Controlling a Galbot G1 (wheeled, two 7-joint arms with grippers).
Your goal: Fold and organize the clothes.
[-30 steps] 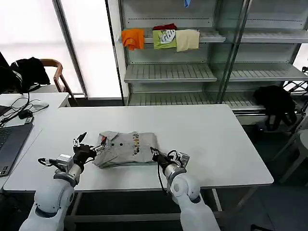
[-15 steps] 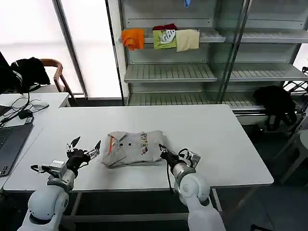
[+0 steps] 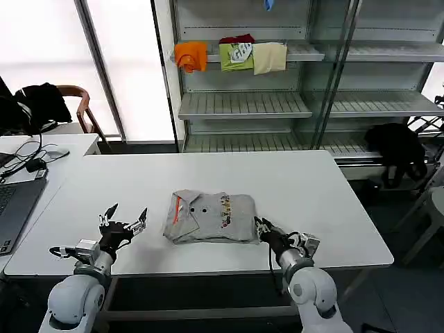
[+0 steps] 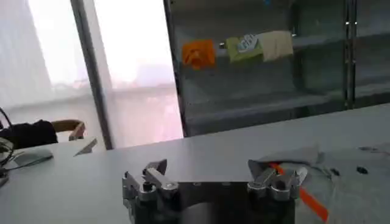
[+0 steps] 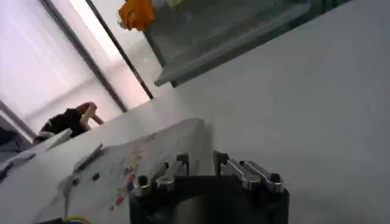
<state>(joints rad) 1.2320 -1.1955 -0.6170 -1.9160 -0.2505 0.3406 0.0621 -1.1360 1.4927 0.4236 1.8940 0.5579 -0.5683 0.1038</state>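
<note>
Folded grey shirt (image 3: 211, 217) lies near the middle of the white table (image 3: 333, 201), toward the near edge, collar with its orange-red stripe facing left, small chest print up. Left gripper (image 3: 123, 223) sits off the shirt's left side, apart from the cloth, fingers spread wide, nothing held. Right gripper (image 3: 266, 229) is at the shirt's near-right corner, just beside or touching the fold edge; fingers look close together with a narrow gap in the right wrist view, no cloth seen pinched between them. Bundle looks compact, though the near edge is a little uneven. Risks, as I judge them: a one-sided push or lift from the right could slide the bundle left or open the top layer, since the left side is unsupported. A fingertip catching a loose edge on withdrawal could drag a fold out. Shelf (image 3: 243, 104) behind holds other folded garments (image 3: 236, 55).
</note>
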